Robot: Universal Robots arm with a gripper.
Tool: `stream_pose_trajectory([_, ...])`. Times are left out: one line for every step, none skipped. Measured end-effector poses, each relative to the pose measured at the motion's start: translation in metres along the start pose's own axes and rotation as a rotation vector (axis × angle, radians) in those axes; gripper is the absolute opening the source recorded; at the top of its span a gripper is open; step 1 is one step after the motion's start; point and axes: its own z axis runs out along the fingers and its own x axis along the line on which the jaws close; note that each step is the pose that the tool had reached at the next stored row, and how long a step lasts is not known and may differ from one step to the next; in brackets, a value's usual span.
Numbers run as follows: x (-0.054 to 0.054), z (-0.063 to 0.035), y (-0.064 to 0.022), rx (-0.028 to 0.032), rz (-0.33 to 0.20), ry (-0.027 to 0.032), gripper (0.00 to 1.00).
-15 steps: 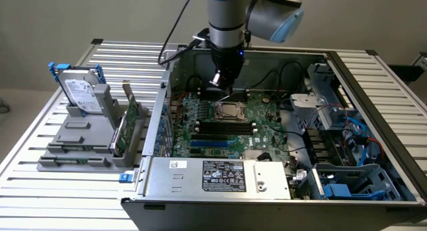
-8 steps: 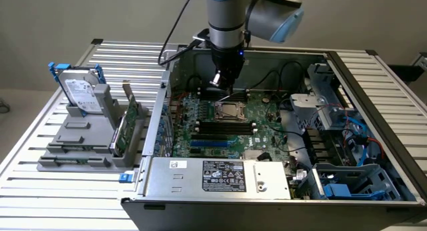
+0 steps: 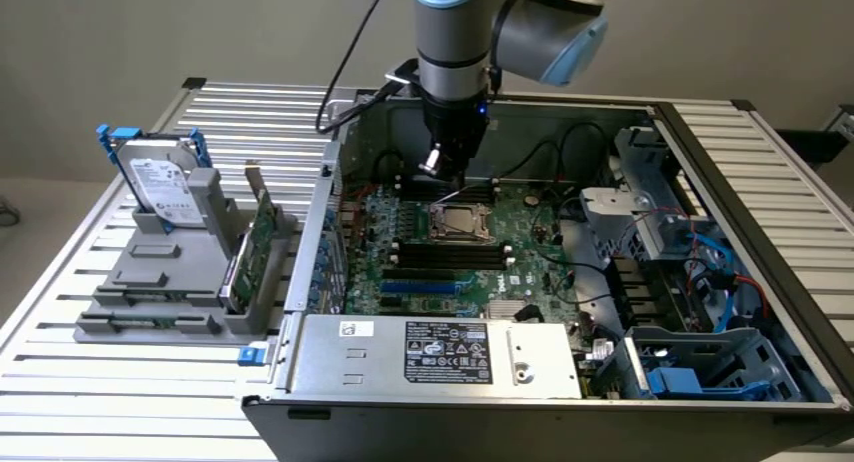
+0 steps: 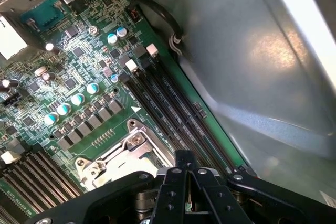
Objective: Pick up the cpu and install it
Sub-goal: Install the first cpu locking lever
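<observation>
Jaws clenched tight — the gripper [image 3: 434,165] hangs near the socket [image 3: 458,220]; it grips nothing.

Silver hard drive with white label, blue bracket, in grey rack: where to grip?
Likely the exposed upper edge, pinching across the flat faces from above: the silver hard drive stands on edge in the grey plastic rack, lower end seated.

Bright, even light, with white glare streaking the grey case wall [image 4: 296,17].
</observation>
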Motion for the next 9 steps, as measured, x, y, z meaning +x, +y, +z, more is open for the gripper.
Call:
stream_pose_trajectory([0.0001,0.0000,-0.0001,-0.0033,0.001,-0.0020,0.11])
stream_pose_trajectory([0.0003,0.0000,-0.0002,-0.0060,0.001,-0.0036,0.11])
stream_pose_trajectory([0.0004,-0.0001,-0.0003,-0.0084,0.002,-0.0044,0.11])
stream_pose_trajectory([0.0006,-0.0001,-0.0004,-0.0107,0.003,-0.0048,0.11])
stream_pose_trajectory([0.0008,-0.0001,-0.0006,-0.0132,0.004,-0.0045,0.11])
stream_pose_trajectory([0.0014,-0.0002,-0.0009,-0.0153,0.005,-0.0042,0.11])
stream_pose_trajectory([0.0023,-0.0004,-0.0014,-0.0173,0.005,-0.0034,0.11])
stream_pose_trajectory([0.0034,-0.0005,-0.0022,-0.0187,0.005,-0.0031,0.11])
stream_pose_trajectory([0.0048,-0.0008,-0.0031,-0.0201,0.005,-0.0025,0.11])
